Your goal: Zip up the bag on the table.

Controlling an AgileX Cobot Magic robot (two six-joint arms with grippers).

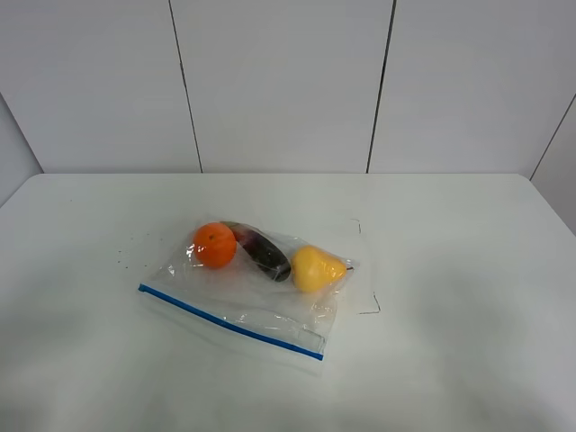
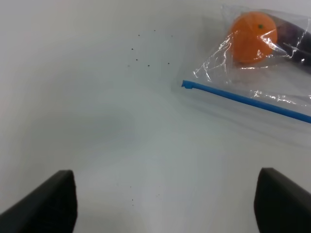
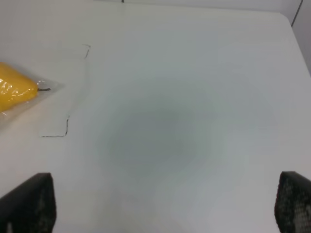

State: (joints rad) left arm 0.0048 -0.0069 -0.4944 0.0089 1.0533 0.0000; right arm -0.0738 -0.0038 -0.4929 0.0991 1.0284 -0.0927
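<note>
Left jaws wide over table (image 2: pixel 97 136), bag (image 2: pixel 252 73) well ahead.

Bright, even light from overhead — the white bench (image 1: pixel 450 270) looks washed out, with only soft grey shadows pooling on it in both wrist views. Small glints catch the crinkled bag (image 1: pixel 261 288). The overhead picture is sharp; close up, the dark jaws at the frame edges go blurry — out of focus.
</note>
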